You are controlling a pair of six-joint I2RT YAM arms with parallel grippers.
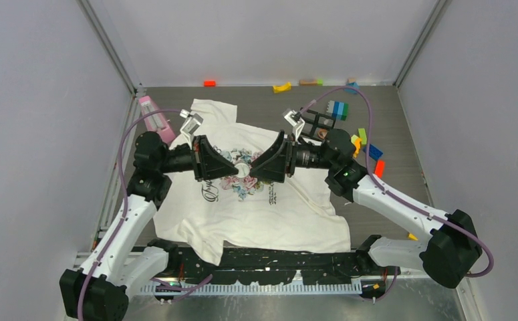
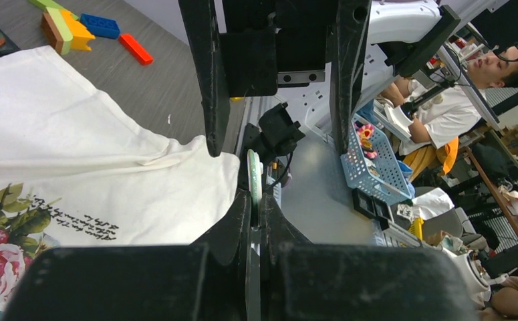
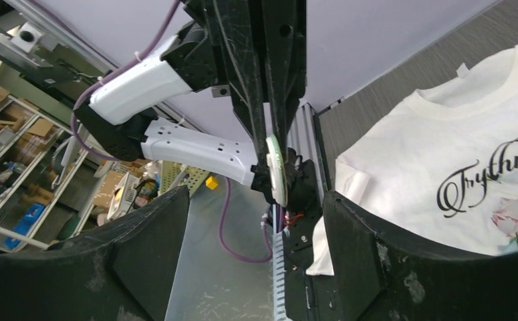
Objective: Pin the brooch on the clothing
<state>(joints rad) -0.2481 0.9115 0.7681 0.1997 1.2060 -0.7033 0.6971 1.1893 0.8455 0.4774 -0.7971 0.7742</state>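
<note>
The clothing (image 1: 289, 207) is a white T-shirt with a rose print and dark cursive lettering, spread flat on the table; it also shows in the left wrist view (image 2: 75, 134) and the right wrist view (image 3: 443, 154). My left gripper (image 1: 234, 171) hovers above the chest print, shut on the brooch (image 2: 254, 175), a thin pale green-white disc seen edge-on. My right gripper (image 1: 251, 171) faces it tip to tip with its jaws wide open, one on each side of the brooch (image 3: 277, 170). The left gripper's shut fingers (image 3: 269, 100) hold the brooch from above in the right wrist view.
Coloured toy bricks (image 1: 339, 110) lie at the back right, with more along the back wall (image 1: 281, 87). A pink object (image 1: 154, 115) lies at the back left. Bricks (image 2: 75, 30) also lie beyond the shirt's sleeve. The arm bases' black rail (image 1: 289, 257) runs along the near edge.
</note>
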